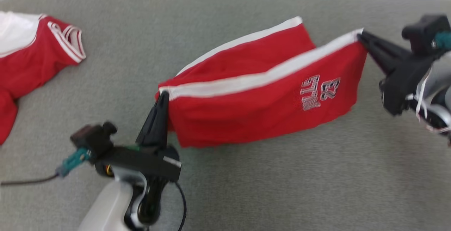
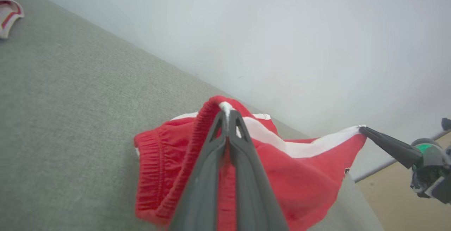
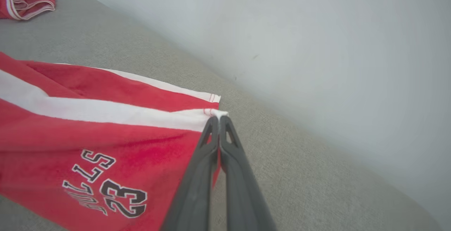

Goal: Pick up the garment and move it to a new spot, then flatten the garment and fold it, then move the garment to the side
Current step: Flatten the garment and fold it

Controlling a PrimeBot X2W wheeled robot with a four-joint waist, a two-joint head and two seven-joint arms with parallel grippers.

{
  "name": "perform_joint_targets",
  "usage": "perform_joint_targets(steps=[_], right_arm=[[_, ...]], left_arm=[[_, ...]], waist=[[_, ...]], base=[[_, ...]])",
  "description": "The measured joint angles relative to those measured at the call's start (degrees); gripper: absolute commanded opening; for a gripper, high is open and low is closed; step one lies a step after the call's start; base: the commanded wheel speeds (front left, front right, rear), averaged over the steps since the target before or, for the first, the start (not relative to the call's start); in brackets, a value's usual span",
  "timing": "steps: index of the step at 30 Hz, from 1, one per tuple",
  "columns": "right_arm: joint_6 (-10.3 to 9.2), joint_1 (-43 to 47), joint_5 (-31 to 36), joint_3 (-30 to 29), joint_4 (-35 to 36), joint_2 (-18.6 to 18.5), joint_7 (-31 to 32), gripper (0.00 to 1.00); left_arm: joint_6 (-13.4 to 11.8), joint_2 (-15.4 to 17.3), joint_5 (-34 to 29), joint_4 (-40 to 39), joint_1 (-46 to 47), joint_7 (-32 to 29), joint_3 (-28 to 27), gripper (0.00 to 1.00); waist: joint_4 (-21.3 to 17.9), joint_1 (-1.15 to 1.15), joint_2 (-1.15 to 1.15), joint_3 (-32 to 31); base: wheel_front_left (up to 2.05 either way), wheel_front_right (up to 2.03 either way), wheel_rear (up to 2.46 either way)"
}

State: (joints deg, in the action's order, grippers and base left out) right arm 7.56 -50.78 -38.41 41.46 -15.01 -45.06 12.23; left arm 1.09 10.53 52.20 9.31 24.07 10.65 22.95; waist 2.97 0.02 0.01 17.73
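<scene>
Two-point hold: red shorts point(image 1: 260, 107), one pair

Strung between left fingers point(image 1: 162, 98) and right fingers point(image 1: 368, 42), lower edge apparently resting on grey tabletop point(image 1: 282, 188). Left fingers clamped closed on the elastic waistband end of the white stripe, right fingers clamped closed on the hem end. Soft, light, limp knit, judged prone to sagging and creasing. Best taken at seamed corners just beyond the fingertips, not mid-panel.

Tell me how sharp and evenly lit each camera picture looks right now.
Head view: soft all over, the lettering on the shorts smeared, left gripper and right gripper fuzzy-edged. Left wrist view: flat, even light, no glare, close fingers slightly soft. Right wrist view: sharpest, the number on the shorts readable.
</scene>
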Motion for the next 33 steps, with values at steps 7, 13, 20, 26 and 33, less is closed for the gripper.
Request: perform_joint_targets(steps=[7, 13, 20, 26, 33], right_arm=[[0.0, -8.78, -0.91, 4.28, -9.04, 1.54, -2.1, 0.0], [0.0, -15.11, -1.35, 7.08, -14.52, 3.46, -4.02, 0.0], [0.0, -20.75, -1.23, 10.4, -19.92, 5.12, -5.54, 0.0], [0.0, -22.56, -1.48, 11.79, -23.45, 6.34, -7.04, 0.18], [0.0, -23.37, -6.9, 10.06, -29.09, 8.21, -4.68, 1.0]], left_arm=[[-2.67, -3.18, -0.94, 6.44, 7.14, -0.2, 0.4, 0.0], [-2.99, -4.42, -1.97, 10.01, 12.47, -0.14, 0.7, 0.0], [-3.98, -5.6, -1.92, 13.02, 16.45, 0.69, 0.43, 0.0], [-4.13, -6.16, -1.92, 14.32, 17.34, 1.41, 0.73, 0.42], [-2.85, -5.44, -2.76, 14.33, 17.27, 2.93, 0.6, 1.0]], waist=[[3.69, 0.0, 0.01, 4.16], [5.77, 0.0, 0.01, 7.74], [7.26, -0.01, 0.01, 10.77], [7.69, -0.01, 0.01, 11.88], [7.63, -0.01, 0.0, 11.01]], base=[[0.0, 0.0, 0.0], [0.0, 0.0, 0.0], [0.0, 0.0, 0.0], [0.0, 0.0, 0.0], [0.0, 0.0, 0.0]])
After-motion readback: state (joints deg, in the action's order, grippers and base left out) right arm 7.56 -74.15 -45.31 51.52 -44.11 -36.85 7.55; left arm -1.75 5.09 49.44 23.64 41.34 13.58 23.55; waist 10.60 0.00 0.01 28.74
